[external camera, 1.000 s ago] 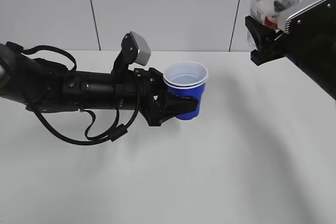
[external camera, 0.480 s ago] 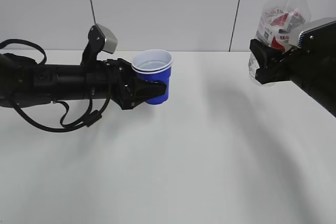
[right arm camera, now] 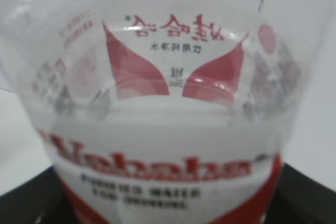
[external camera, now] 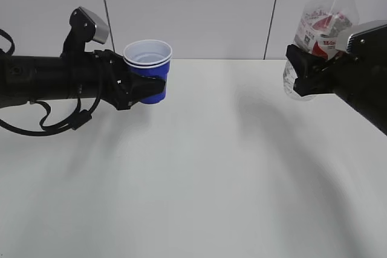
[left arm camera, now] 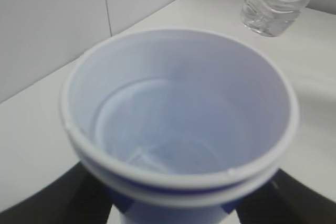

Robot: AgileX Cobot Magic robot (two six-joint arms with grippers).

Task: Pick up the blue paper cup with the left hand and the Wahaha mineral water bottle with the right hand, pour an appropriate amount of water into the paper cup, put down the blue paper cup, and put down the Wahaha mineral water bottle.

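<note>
The blue paper cup (external camera: 149,69) is held upright above the table at the left by my left gripper (external camera: 145,87), which is shut on its blue wall. In the left wrist view the cup (left arm camera: 178,129) fills the frame, white inside with a double rim, and I cannot tell if water is in it. My right gripper (external camera: 307,67) at the right is shut on the Wahaha mineral water bottle (external camera: 320,34), held above the table, nearly upright, with no cap. Its red-and-white label (right arm camera: 168,171) fills the right wrist view. The bottle's ribbed base (left arm camera: 274,3) shows in the left wrist view.
The white table (external camera: 199,173) runs across the view, with a pale panelled wall (external camera: 193,10) behind it. Both black arms reach in from the sides above the table.
My left gripper has carried the cup to the left and a little back. My right gripper has changed the bottle's tilt a little and lowered it slightly.
</note>
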